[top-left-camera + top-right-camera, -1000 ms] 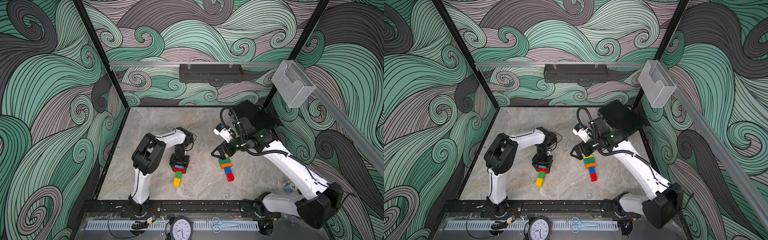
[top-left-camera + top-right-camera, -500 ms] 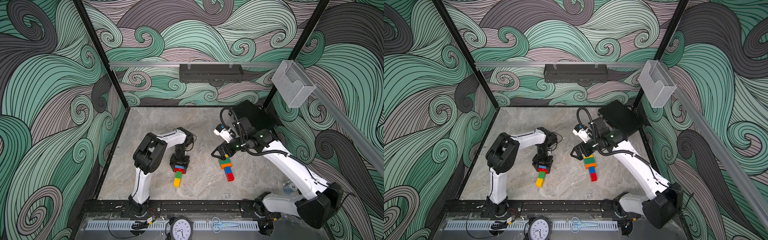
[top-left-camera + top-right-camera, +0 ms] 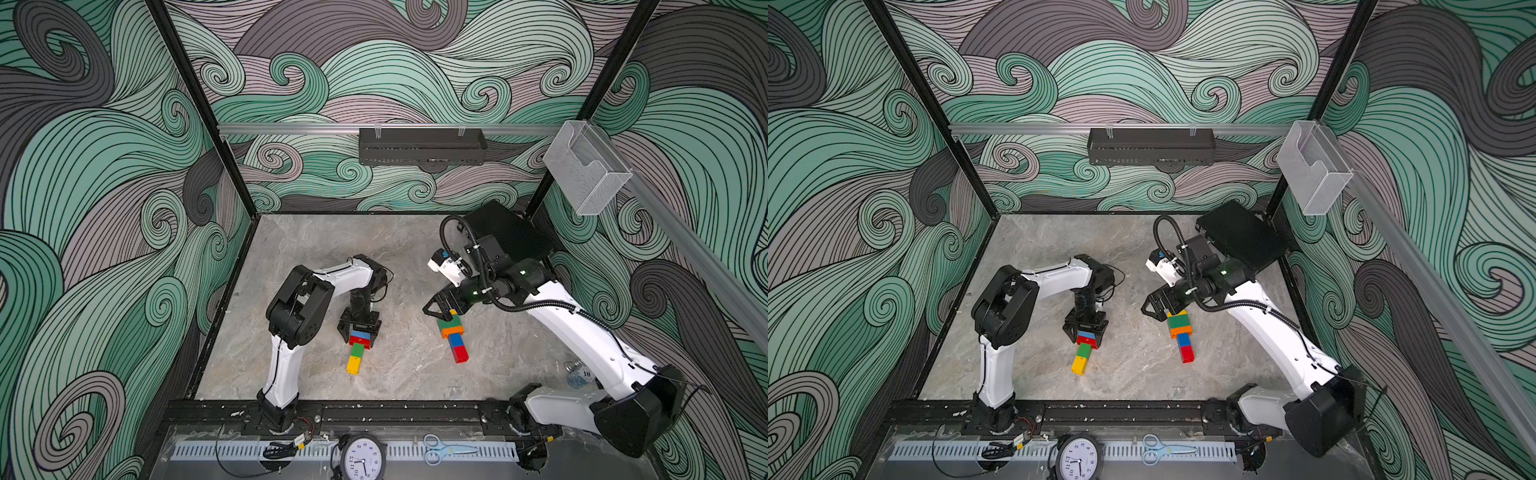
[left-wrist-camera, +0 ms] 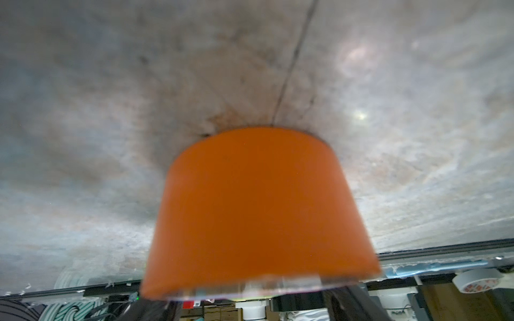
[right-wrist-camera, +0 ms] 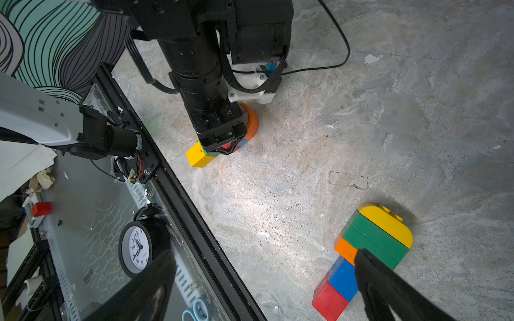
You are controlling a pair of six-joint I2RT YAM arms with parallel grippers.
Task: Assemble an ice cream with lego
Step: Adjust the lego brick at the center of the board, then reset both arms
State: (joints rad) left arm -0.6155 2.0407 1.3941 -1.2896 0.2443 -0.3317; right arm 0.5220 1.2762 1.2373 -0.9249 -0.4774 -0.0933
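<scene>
Two lego stacks lie flat on the marble table. The left stack (image 3: 356,350) (image 3: 1084,351) runs from an orange round-topped brick (image 4: 258,205) (image 5: 251,122) through blue, red and green to yellow (image 5: 199,157). My left gripper (image 3: 360,330) (image 3: 1086,332) (image 5: 225,144) points down at a slant over its blue and red bricks, jaws open on either side. The right stack (image 3: 451,328) (image 3: 1179,324) (image 5: 372,241) is yellow round top, green, orange, blue, red. My right gripper (image 3: 442,309) (image 3: 1160,307) (image 5: 264,289) hovers open above its round end, holding nothing.
A black front rail (image 3: 374,413) bounds the table, with a clock (image 3: 363,459) and scissors (image 3: 440,449) beyond it. A black box (image 3: 511,232) sits in the back right corner and a clear bin (image 3: 582,166) hangs on the right wall. Patterned walls enclose three sides.
My left gripper's jaws have spread wider around the left stack. The stacks and the right arm have not moved.
</scene>
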